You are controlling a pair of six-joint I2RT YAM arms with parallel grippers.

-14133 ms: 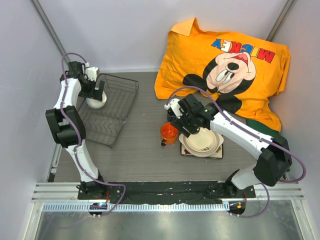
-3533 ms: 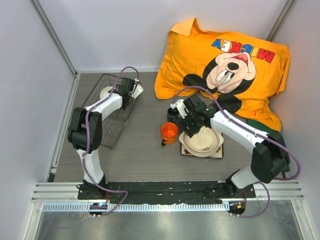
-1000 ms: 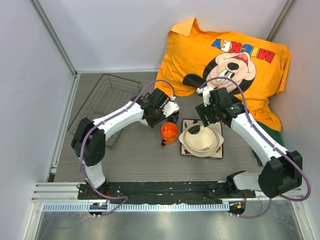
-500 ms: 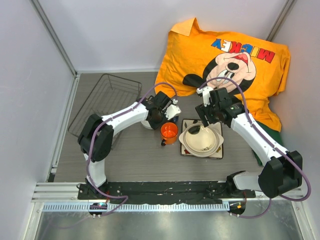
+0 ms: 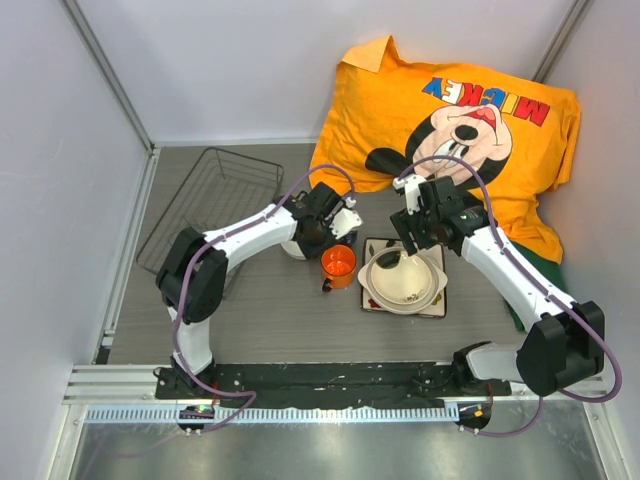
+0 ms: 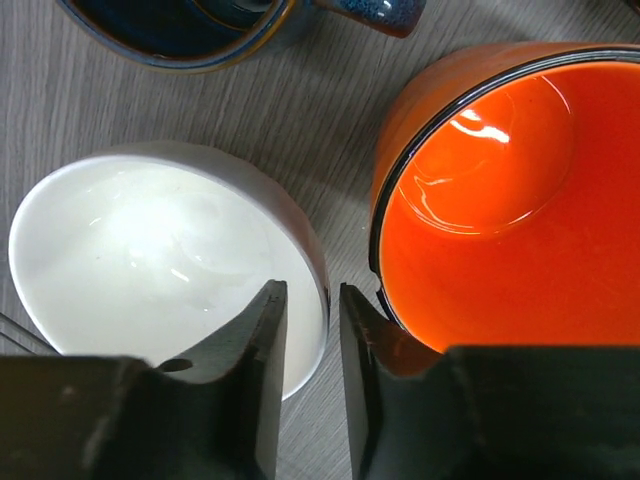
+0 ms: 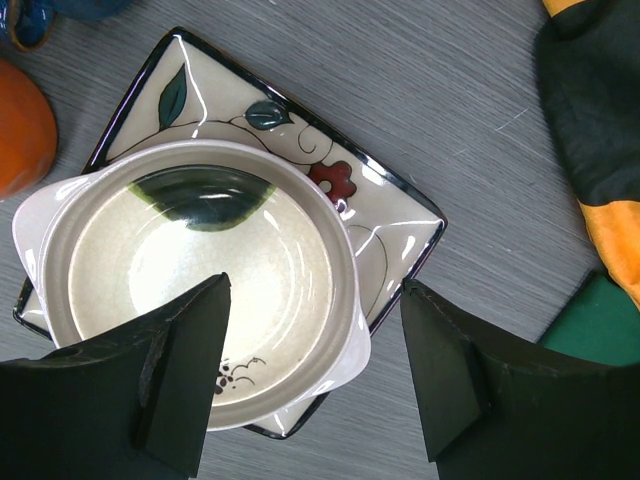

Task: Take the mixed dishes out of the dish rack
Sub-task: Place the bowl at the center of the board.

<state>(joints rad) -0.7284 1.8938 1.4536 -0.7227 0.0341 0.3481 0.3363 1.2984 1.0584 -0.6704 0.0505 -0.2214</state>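
Note:
The small white bowl (image 6: 150,260) stands on the table to the left of the orange mug (image 6: 500,200) and the dark-blue cup (image 6: 180,30). My left gripper (image 6: 312,290) straddles its rim, one finger inside and one outside, jaws slightly open with a gap showing. From above, the left gripper (image 5: 314,238) hides most of the small white bowl (image 5: 293,248), left of the orange mug (image 5: 339,264). The dish rack (image 5: 205,215) holds nothing. My right gripper (image 7: 315,300) hangs open over the cream bowl (image 7: 200,280), which sits on the square flowered plate (image 7: 390,215).
A large orange Mickey pillow (image 5: 450,120) fills the back right, with a dark green cloth (image 5: 530,262) at its near edge. Grey walls close in the left, back and right. The dishes cluster tightly in the middle of the table (image 5: 270,320).
The left gripper's jaws have parted around the small white bowl's rim, and the bowl now rests beside the orange mug. The right arm has moved sideways.

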